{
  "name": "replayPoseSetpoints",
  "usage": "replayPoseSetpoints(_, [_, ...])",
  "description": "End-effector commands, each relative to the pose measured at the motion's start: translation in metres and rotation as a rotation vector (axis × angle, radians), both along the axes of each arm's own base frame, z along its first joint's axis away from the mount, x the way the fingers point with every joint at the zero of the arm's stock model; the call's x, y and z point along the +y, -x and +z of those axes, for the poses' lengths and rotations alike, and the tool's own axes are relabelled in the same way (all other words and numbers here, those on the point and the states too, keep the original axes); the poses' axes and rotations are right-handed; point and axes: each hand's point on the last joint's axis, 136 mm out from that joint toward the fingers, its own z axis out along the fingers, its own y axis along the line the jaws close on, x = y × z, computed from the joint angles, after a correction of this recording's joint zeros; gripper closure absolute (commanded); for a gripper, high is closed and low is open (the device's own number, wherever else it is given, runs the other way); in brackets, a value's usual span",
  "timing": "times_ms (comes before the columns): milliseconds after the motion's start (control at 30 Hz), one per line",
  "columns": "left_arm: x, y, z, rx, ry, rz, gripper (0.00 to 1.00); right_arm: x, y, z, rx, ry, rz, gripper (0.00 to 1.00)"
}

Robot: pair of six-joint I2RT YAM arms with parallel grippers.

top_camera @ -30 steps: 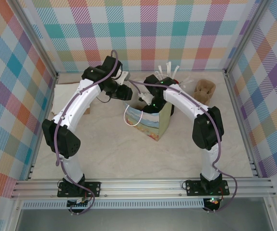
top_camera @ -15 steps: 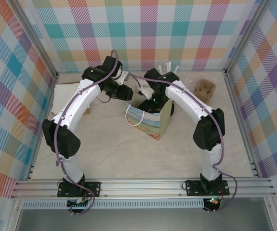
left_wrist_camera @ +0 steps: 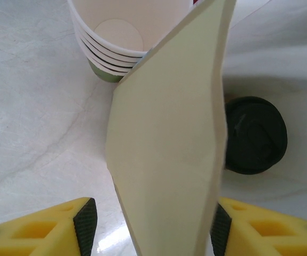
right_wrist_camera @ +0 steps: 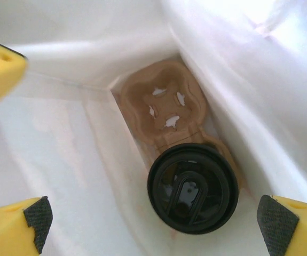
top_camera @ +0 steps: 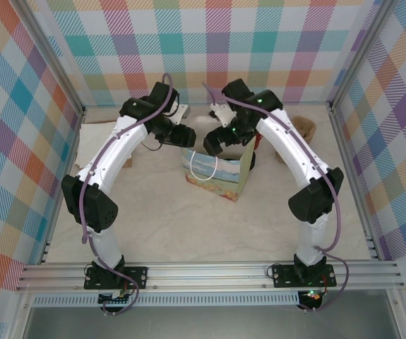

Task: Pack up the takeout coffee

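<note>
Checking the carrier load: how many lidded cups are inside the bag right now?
1. One takeout coffee sits in one slot of the brown cup carrier at the bottom of the gift bag; the other slot in view is unfilled.

Black-lidded takeout coffee [right_wrist_camera: 192,188], tan cup carrier [right_wrist_camera: 161,104]

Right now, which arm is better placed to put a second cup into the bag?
Right. Its open end effector sits over the bag, looking down at the lidded cup and the carrier's free slot. The left end effector is part open, with the bag's edge loose between its fingers.
</note>
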Motion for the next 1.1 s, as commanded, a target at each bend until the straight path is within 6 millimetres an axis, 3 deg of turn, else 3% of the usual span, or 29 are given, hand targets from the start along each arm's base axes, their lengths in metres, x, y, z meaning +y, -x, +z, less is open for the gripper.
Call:
replayPoseSetpoints(0, [0.005,-0.003,0.028,-0.037,0.06,0.033,0.4,-0.007,0.01,0.042,-0.038,-0.086,-0.038,0.01])
replayPoseSetpoints(267, [0.003,-0.011,0.053,-0.084,0.135,0.044,0.37,-0.031,0.0,0.081,-0.125,-0.162,-0.135,0.06])
replayPoseSetpoints(467, [0.012,-0.014,0.073,-0.168,0.16,0.079,0.36,-0.087,-0.017,0.09,-0.193,-0.147,-0.325,0.12])
replayPoseSetpoints(633, [0.028,-0.011,0.091,-0.274,0.173,0.13,0.33,-0.14,-0.026,0.079,-0.207,-0.16,-0.501,0.15])
replayPoseSetpoints(800, [0.045,-0.003,0.101,-0.371,0.161,0.175,0.29,-0.175,-0.036,0.05,-0.205,-0.191,-0.635,0.18])
replayPoseSetpoints(933, [0.061,0.005,0.107,-0.45,0.136,0.214,0.26,-0.187,-0.049,0.027,-0.205,-0.263,-0.698,0.19])
replayPoseSetpoints(1067, [0.072,0.016,0.113,-0.518,0.127,0.235,0.24,-0.183,-0.063,0.007,-0.195,-0.33,-0.712,0.21])
